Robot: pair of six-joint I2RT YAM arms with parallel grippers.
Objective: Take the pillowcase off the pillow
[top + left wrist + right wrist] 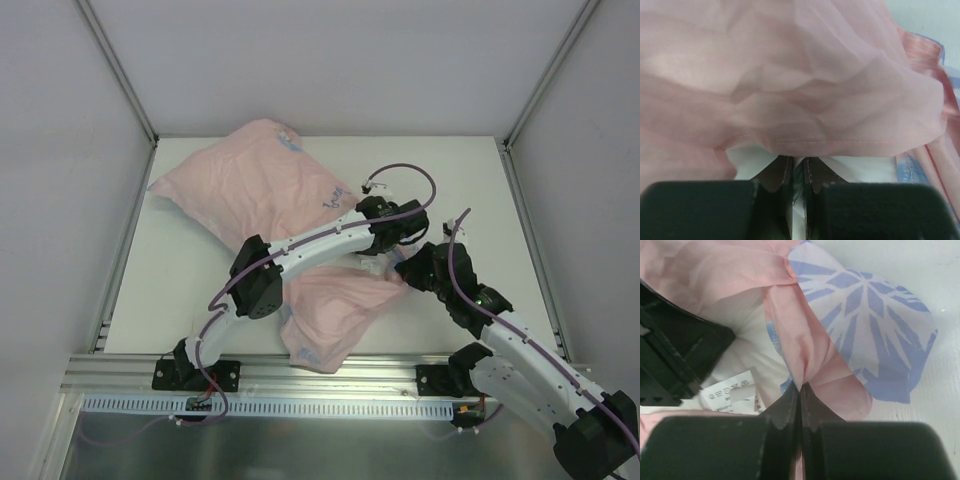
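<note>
White bench [470,190], closed in by pale grey walls [300,60], carries everything. On it the pillow [745,357] lies diagonally from the far left corner toward the near middle, almost wholly inside the pink pillowcase [250,185]. Bare white cushion shows only at the opening on its right side, near the bench's middle, where a small printed label [732,392] is attached. Around that opening the pillowcase's hem is bunched and folded back, showing a white patch with a blue leaf-like print. The left end effector [797,175] sits under the pink hem with its fingers drawn narrow, pinching what looks like the white pillow fabric. The right end effector [800,395], just beside it, has its fingers closed tight on a fold of the pink pillowcase next to the blue-printed patch. From above, the left arm [300,250] stretches across the pillow's middle to that spot, and the right arm [500,320] bends in from the near right. A metal rail [330,372] runs along the near edge by both arm bases.
</note>
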